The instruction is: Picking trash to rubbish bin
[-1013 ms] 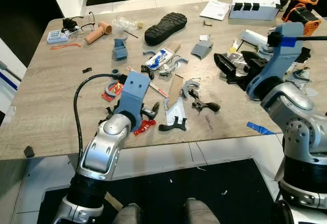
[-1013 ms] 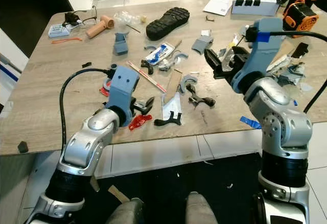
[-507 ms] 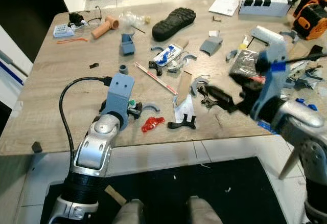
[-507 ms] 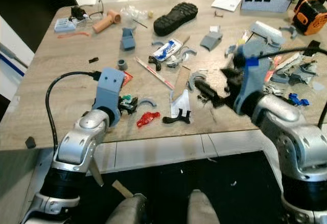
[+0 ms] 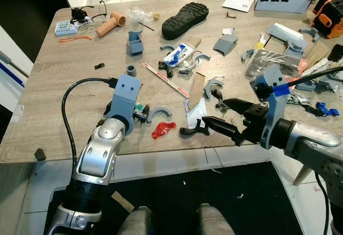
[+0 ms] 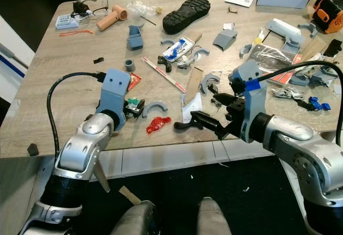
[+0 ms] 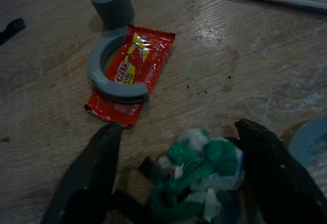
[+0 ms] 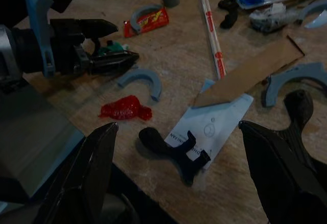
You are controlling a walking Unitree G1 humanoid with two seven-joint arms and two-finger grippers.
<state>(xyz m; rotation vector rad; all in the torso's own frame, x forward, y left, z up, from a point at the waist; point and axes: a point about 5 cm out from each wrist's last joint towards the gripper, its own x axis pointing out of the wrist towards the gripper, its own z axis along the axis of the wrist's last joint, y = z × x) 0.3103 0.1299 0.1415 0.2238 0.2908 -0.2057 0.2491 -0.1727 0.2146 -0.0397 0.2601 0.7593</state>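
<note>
My left wrist housing point(image 5: 126, 96) hides part of the gripper from the head views, and covers part of the red wrapper point(image 7: 132, 72) on the table point(image 5: 64, 127). The green wad point(image 7: 202, 175) between my fingers point(image 7: 94, 170) is dim and blurred (I cannot tell what it is). The orange tool point(image 5: 333, 16) is cut off by the edge.

A crumpled green and white wrapper point(image 7: 202, 175) lies on the desk point(image 5: 64, 74) near its front edge, between the left end effector's point(image 7: 184, 183) open fingers.
</note>
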